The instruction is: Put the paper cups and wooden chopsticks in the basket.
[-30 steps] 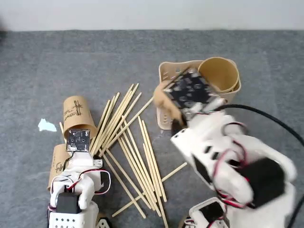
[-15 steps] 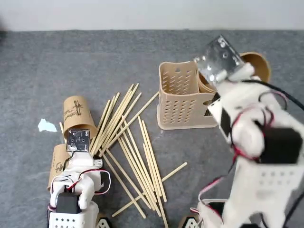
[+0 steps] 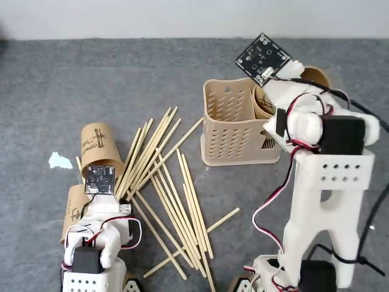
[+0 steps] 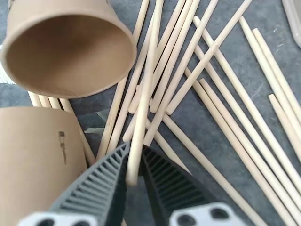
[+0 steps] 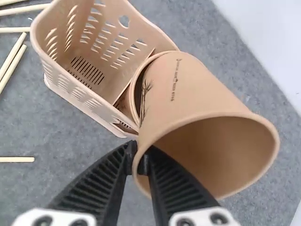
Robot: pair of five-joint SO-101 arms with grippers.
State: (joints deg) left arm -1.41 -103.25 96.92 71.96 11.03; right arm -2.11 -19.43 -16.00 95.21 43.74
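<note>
1. Right tool [image 5: 137,157]: the fingers are closed to a narrow gap and pinch the rim wall of a paper cup [image 5: 202,136], one finger inside the rim and one outside.
2. Held paper cup: it is tilted on its side, mouth toward the wrist camera, and its base end meets the basket's top edge. In the high view this cup [image 3: 316,76] shows at the far right corner of the basket, partly behind the arm.
3. Basket [image 3: 234,131]: a tan perforated container that stands upright on the grey desk [image 3: 91,79], right of the chopstick pile.
4. Nested cup [image 3: 262,100]: a second paper cup sits inside the basket, against its right wall.
5. Left tool [image 4: 134,165]: the fingers are nearly together and clamp the near end of one chopstick [image 4: 146,94], which lies across the other sticks.
6. Loose chopsticks [image 3: 164,176]: many lie scattered and crossed on the desk between the left arm and the basket.
7. Upper cup [image 3: 97,146]: it lies on its side on the desk, left of the pile, touching sticks.
8. Lower cup [image 3: 74,210]: it lies on its side just beside the left arm.
9. Blue scrap [image 3: 59,161]: it lies on the desk, left of the upper cup.
</note>
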